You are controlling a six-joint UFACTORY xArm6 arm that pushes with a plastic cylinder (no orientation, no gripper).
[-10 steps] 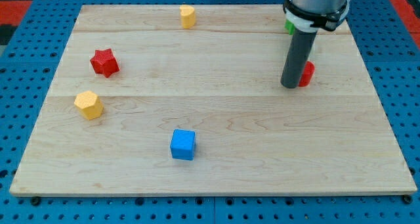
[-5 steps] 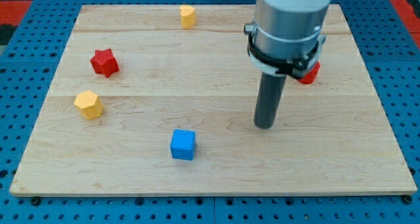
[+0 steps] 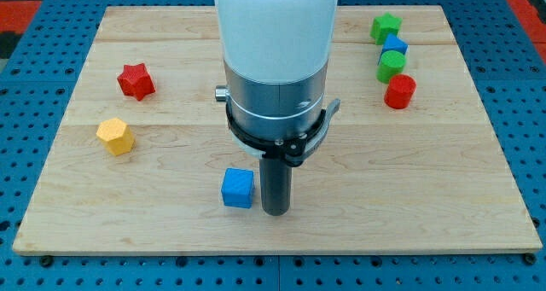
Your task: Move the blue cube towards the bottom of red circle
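The blue cube [image 3: 238,188] sits on the wooden board [image 3: 384,171] near the view's bottom, left of centre. My tip [image 3: 275,211] stands just to the cube's right and a little lower, very close to it; whether it touches is unclear. The red circle [image 3: 399,92], a short red cylinder, is at the view's right, far from the cube, at the bottom of a column of blocks.
Above the red circle stand a green cylinder [image 3: 392,66], a small blue block [image 3: 394,45] and a green star [image 3: 386,26]. A red star [image 3: 136,81] and a yellow hexagon [image 3: 114,136] lie at the view's left. The arm's body hides the board's top centre.
My tip has moved from beside the red circle down and to the left across the board, ending right beside the blue cube. The arm now hides the yellow block at the top.
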